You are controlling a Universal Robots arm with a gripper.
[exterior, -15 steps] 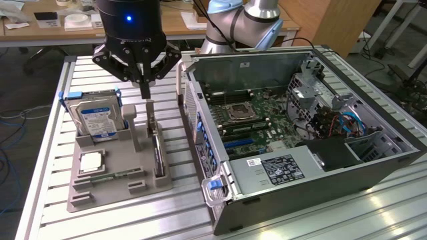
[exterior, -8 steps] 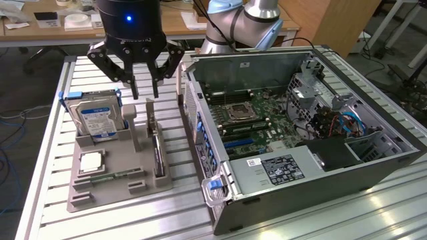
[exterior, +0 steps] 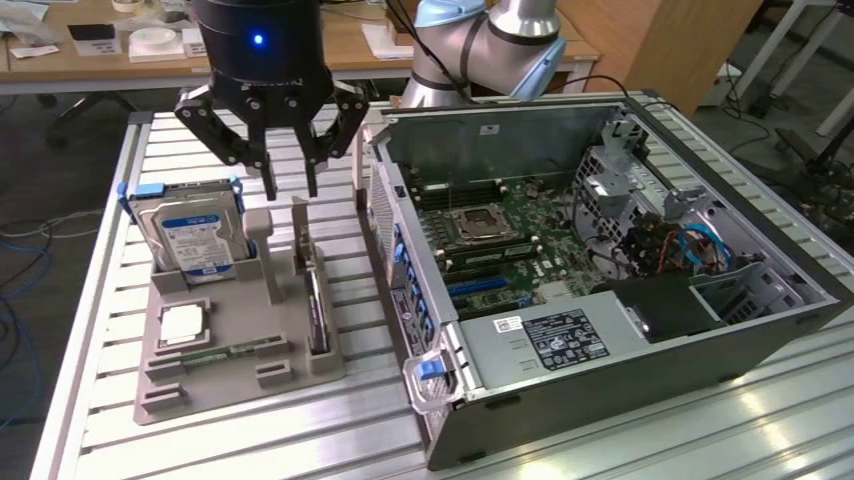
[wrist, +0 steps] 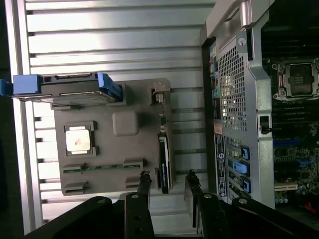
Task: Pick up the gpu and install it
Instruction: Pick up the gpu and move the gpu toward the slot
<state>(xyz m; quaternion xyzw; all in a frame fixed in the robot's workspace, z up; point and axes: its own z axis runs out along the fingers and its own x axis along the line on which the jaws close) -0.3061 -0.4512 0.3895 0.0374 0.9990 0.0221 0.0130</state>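
The slatted aluminium worktop [exterior: 100, 300] carries everything. The open computer case [exterior: 507, 135] lies on its side across the half at the exterior view's right, motherboard facing up. Beside it, toward the worktop's edge at the exterior view's left, sits the grey parts tray [exterior: 234, 330].

My pincer [exterior: 291, 188] hangs above the tray with its two fingers spread apart and nothing gripped between them. It is clear of every part below. In the wrist view one end of the card shows in the gap between my fingers.

The silver hard drive [exterior: 196, 235] with blue clips stands upright at the tray's corner farthest from the case. The gpu [exterior: 318, 310] stands on its long edge in a slot along the tray's edge nearest the case, so it is not yet in the machine. The square processor [exterior: 183, 325] lies flat near the tray's opposite edge. The narrow memory stick [exterior: 220, 352] rests just beside it.
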